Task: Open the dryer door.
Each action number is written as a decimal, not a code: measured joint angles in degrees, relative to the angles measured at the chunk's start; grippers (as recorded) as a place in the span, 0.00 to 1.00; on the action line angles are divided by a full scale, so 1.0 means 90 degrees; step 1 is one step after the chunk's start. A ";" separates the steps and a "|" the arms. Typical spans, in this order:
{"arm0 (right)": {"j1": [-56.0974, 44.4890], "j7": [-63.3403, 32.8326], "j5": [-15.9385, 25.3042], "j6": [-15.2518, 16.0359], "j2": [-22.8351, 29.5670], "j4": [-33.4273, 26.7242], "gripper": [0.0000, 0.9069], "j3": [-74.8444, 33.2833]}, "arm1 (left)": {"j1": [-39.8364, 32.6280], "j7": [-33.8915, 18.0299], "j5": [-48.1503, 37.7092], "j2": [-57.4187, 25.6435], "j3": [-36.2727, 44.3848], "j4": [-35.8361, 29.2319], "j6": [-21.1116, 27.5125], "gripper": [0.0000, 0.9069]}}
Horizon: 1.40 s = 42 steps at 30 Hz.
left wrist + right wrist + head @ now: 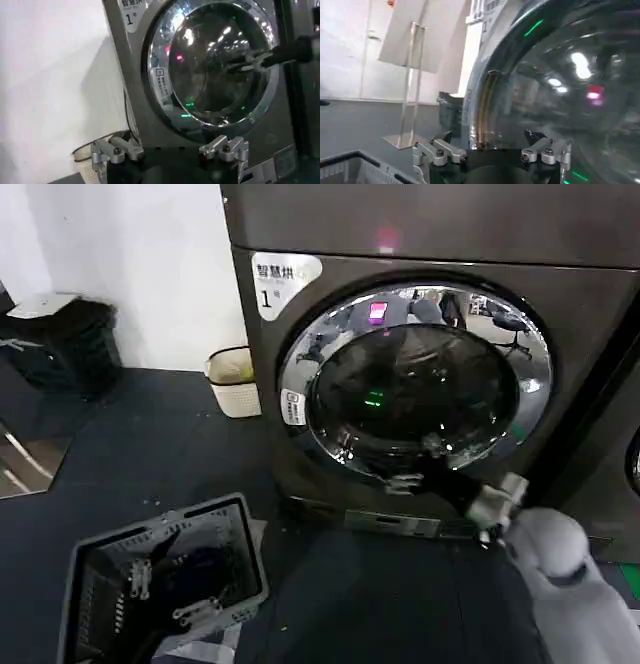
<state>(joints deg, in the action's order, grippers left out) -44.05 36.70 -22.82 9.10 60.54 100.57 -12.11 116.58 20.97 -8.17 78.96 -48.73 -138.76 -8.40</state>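
Dryer door [415, 379] is seen closed at centre frame, so the opening is judged not yet done. The right gripper [425, 459] is placed against its lower glass with jaws released; the left gripper [170, 150] is also released.

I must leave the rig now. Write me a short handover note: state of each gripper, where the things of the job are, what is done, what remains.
Right gripper: open, reached up against the lower part of the dryer door, at the glass near the chrome ring; it grips nothing yet.
Left gripper: open, empty, held back from the dryer and facing its front.
Door: looks shut, flush with the dryer front.
Also there: a grey laundry basket on the floor to the left of the machine.
Done: the approach of the right arm.
Left: catch the door edge and pull it open.
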 joint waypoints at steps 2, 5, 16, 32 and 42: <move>0.0204 -0.0069 -0.0004 0.0077 0.0056 -0.0137 1.00 0.0196 | 0.0010 0.0001 -0.0008 0.0011 0.0001 0.0000 0.0008 1.00; 0.0459 -0.0164 -0.0010 0.0186 0.0145 -0.0288 1.00 0.0448 | 0.0012 0.0003 -0.0012 0.0032 0.0008 -0.0021 0.0030 1.00; 0.1060 -0.0328 0.0249 0.0158 0.0693 -0.0817 1.00 0.1055 | 0.0041 0.0042 0.0109 0.0071 0.0031 -0.0009 0.0066 1.00; 0.1375 -0.0302 0.0363 0.0086 0.1240 -0.1219 1.00 0.1369 | -0.0002 0.0071 0.0264 0.0136 0.0105 0.0074 0.0069 1.00; 0.1278 0.0325 -0.0211 0.0206 0.0965 -0.1059 1.00 0.1357 | -0.0261 0.0062 0.0229 0.0086 0.0003 0.0057 0.0648 1.00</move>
<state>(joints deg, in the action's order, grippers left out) -32.55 39.63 -24.72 10.95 69.22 91.04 0.10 114.23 21.52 -6.10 79.73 -48.70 -138.24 -2.56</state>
